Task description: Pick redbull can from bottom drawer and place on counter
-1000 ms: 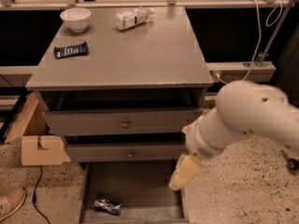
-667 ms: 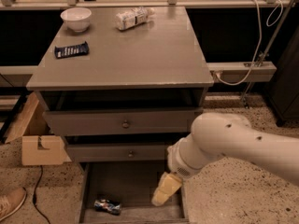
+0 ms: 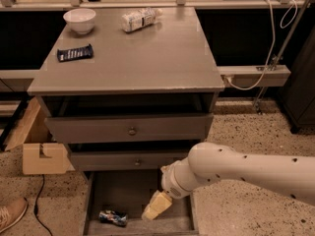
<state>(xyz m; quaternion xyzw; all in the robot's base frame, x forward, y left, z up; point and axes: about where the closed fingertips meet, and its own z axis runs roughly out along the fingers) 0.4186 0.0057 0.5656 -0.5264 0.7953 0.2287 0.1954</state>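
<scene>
The redbull can (image 3: 112,218) lies on its side at the front left of the open bottom drawer (image 3: 123,187). It is small, blue and silver, and dented. My gripper (image 3: 156,207) hangs inside the drawer on the white arm, a little to the right of the can and not touching it. The grey counter (image 3: 142,58) is the cabinet's flat top above.
On the counter stand a white bowl (image 3: 79,20), a lying clear plastic bottle (image 3: 140,18) and a flat dark blue snack packet (image 3: 75,52). The two upper drawers (image 3: 132,131) are shut. A cardboard box (image 3: 44,158) and a shoe (image 3: 11,214) are on the floor at left.
My arm has swung left and down, bringing the gripper from the drawer's right side into the drawer, closer to the can. The can has not moved.
</scene>
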